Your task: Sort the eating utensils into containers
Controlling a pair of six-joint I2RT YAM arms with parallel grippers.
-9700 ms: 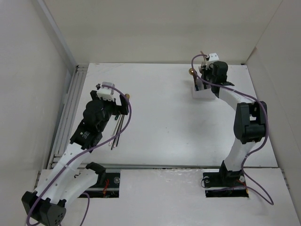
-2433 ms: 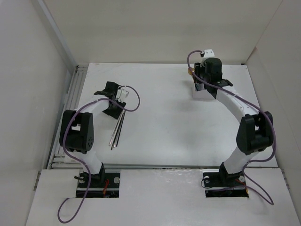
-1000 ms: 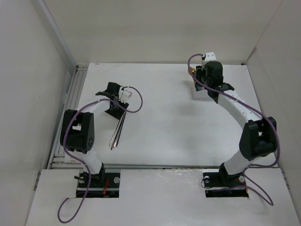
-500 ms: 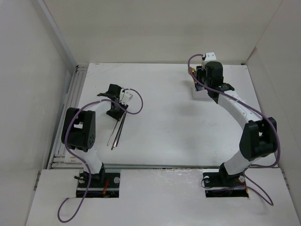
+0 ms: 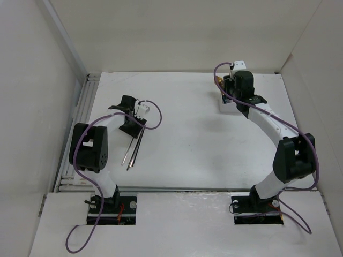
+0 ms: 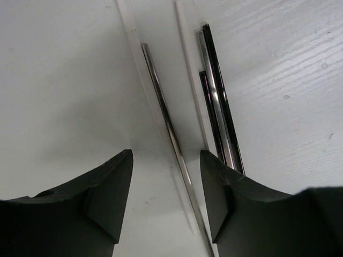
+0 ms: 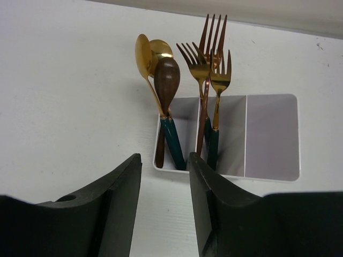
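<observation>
Several silver-grey chopsticks [image 5: 133, 151] lie on the table at the left. My left gripper [image 5: 131, 121] hangs low over their far ends. In the left wrist view it [image 6: 166, 160] is open, and one chopstick [image 6: 166, 120] lies on the table between the jaws, touching neither. The other chopsticks [image 6: 215, 101] lie just outside the right finger. The white container [image 7: 230, 176] holds gold spoons [image 7: 161, 75] in its left compartment and gold forks [image 7: 210, 64] in the middle one. My right gripper [image 7: 165, 160] is open and empty just in front of it, and sits over the container [image 5: 227, 106] in the top view.
The container's right compartment [image 7: 270, 134] has nothing in it. A metal rail [image 5: 77, 134] runs along the table's left edge beside the left arm. White walls close in the table at the back and both sides.
The left jaws narrowed over the chopsticks, which shifted slightly. The right arm has moved up and sideways, and its gripper has opened wider.
</observation>
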